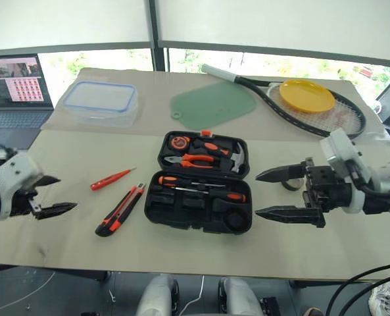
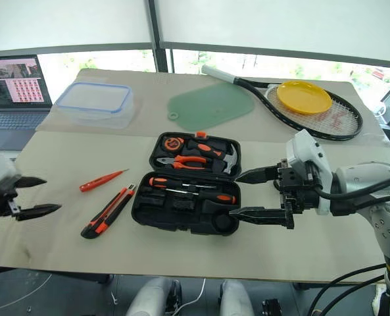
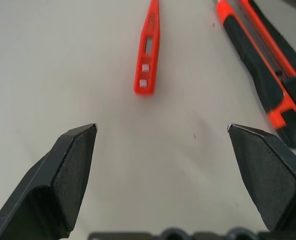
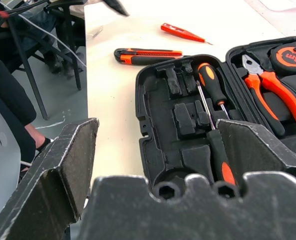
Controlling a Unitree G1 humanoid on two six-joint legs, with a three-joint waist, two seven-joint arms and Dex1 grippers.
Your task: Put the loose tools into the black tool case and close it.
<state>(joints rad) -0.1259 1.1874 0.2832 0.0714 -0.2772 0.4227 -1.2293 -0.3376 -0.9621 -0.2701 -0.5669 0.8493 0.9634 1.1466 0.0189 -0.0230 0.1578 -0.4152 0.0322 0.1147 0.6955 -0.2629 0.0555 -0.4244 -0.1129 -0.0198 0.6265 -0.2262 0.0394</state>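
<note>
My left gripper (image 1: pixel 52 195) stands wide open and empty, above the bare table (image 1: pixel 70 164) near its left edge. My right gripper (image 1: pixel 281 195) is also wide open and empty, to the right of the case (image 1: pixel 201 182), jaws pointing toward it.

The case lies open at table centre. Its far half holds pliers (image 1: pixel 196 158), a hammer (image 1: pixel 236 160) and a tape measure (image 1: pixel 179 141). Its near half holds two screwdrivers (image 1: pixel 201 187), lying across the recesses.

The tester (image 1: pixel 110 179) lies on the table left of the case. The knife (image 1: pixel 120 210) lies just nearer, between tester and case, touching neither. In the left wrist view both lie ahead of my open fingers (image 3: pixel 68 175).

A grey ring (image 1: pixel 290 184) lies partly hidden behind my right gripper; I cannot tell what it is.
</note>
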